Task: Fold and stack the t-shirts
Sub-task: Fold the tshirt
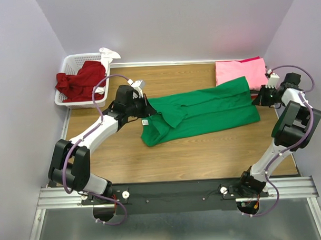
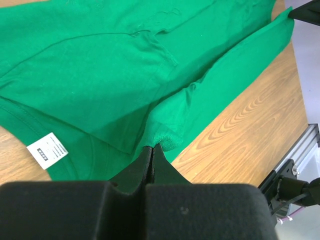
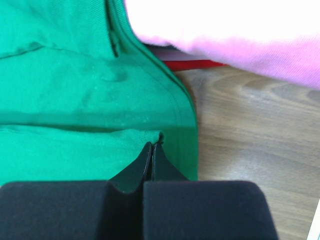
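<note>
The bright green t-shirt lies stretched across the middle of the wooden table, partly folded lengthwise, its white neck tag showing near its left end. My left gripper is shut on the shirt's left end; the left wrist view shows green cloth pinched at the fingertips. My right gripper is shut on the shirt's right edge, with a fold of green cloth between the tips. A pink folded shirt lies at the back right. A dark red shirt sits in the basket.
The white slotted basket stands at the back left with a white cloth on its rim. A thin strip of red cloth shows under the pink shirt. Bare wood lies in front of the green shirt.
</note>
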`<state>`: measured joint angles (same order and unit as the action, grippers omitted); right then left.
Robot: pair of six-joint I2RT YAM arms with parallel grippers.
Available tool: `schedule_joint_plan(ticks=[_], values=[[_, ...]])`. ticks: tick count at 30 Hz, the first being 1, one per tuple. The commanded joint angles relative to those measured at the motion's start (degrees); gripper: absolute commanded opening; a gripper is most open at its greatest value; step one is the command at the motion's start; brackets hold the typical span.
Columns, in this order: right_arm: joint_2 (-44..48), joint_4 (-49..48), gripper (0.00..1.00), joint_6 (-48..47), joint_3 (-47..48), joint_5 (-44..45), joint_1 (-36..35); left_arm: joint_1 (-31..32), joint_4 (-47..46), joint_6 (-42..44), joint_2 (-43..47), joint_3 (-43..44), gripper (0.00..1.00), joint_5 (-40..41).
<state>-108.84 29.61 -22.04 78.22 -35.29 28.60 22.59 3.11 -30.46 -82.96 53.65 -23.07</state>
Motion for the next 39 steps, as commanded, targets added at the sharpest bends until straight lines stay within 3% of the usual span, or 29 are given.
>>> schedule_joint_plan(ticks=[1, 21, 25, 26, 32, 33, 39], values=[[-2.1, -1.6, 0.00, 0.9, 2.0, -0.5, 0.1, -0.7, 0.8, 1.6, -1.3, 1.5, 0.00, -1.4], [-3.8, -2.0, 0.09, 2.4, 5.5, 1.6, -2.8, -1.3, 2.1, 2.5, -3.0, 2.9, 0.00, -2.0], [-4.0, -2.0, 0.29, 2.9, 6.2, 2.9, -3.3, -1.5, 2.7, 2.9, -3.7, 3.7, 0.00, -1.9], [-3.8, -2.0, 0.39, 2.9, 6.1, 3.6, -3.3, -1.6, 2.7, 2.9, -3.8, 4.0, 0.00, -2.0], [-0.2, -2.4, 0.49, 2.1, 3.7, 6.6, -3.3, -1.9, 3.9, 4.0, -5.5, 5.9, 0.00, -1.6], [1.4, -2.4, 0.54, 1.9, 3.2, 6.3, -3.3, -1.9, 4.3, 4.4, -6.0, 6.2, 0.00, -1.6], [7.0, -2.8, 0.58, 2.0, -2.8, 0.8, -3.3, -2.0, 6.7, 6.8, -10.0, 10.8, 0.00, -1.7]])
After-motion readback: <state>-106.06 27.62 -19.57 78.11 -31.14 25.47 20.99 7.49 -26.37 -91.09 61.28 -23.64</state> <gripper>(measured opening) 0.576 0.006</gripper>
